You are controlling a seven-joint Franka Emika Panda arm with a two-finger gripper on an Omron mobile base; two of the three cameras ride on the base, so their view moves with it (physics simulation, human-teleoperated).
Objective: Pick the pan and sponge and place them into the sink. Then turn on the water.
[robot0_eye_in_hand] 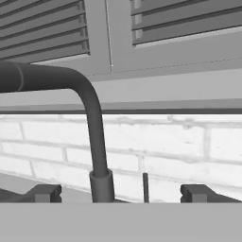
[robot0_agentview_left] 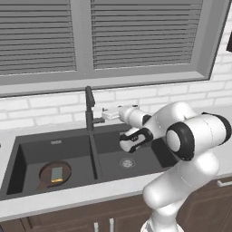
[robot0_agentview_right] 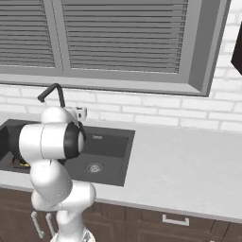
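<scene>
The dark brown pan lies in the left basin of the dark grey sink, and the small sponge rests inside it. The tall black faucet stands behind the divider between the basins. My gripper hovers just right of the faucet, level with its lower stem, open with nothing between its fingers. In the hand view the faucet pipe rises between my spread fingertips, with a thin dark lever beside it. No stream comes from the spout. From the right the gripper sits just right of the faucet.
A white brick wall and a grey window sill with closed blinds stand close behind the faucet. The right basin holds a round metal drain. Pale counter stretches to the right of the sink.
</scene>
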